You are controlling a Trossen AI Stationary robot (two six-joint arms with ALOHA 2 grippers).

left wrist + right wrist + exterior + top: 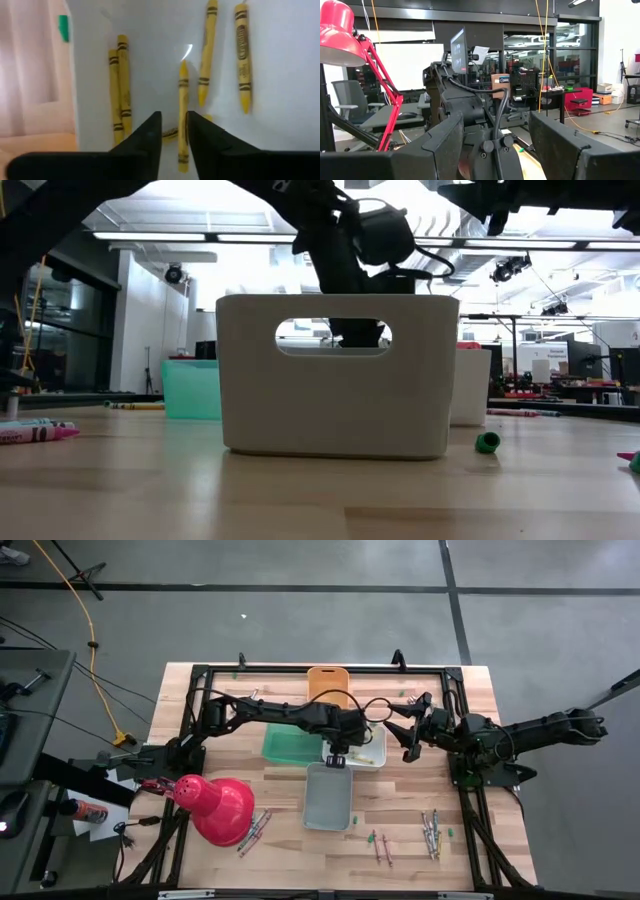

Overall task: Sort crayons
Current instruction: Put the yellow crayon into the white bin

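A pale wooden table (290, 850) fills the middle of the high view, with grey floor around it and a cluttered bench at the left edge. A red desk lamp (215, 807) sits at the table's lower left. Four bins cluster at centre: a grey bin (328, 796) lowest, a green bin (288, 746) to its upper left, a white bin (372, 754) to its upper right, an orange bin (327, 685) at the top.

The left arm reaches from the left across to the white bin. In its wrist view the left gripper (174, 131) hangs just above the bin floor, its fingers slightly apart with one yellow crayon (183, 115) lying in the gap between them, not clamped. Other yellow crayons (243, 57) lie loose on the white floor around it.

The right gripper (496, 134) hangs right of centre over the table, fingers wide apart and holding nothing.

More crayons (432, 833) lie on the bare wood at lower right, a few (379, 845) at lower centre, others (254, 831) beside the lamp.
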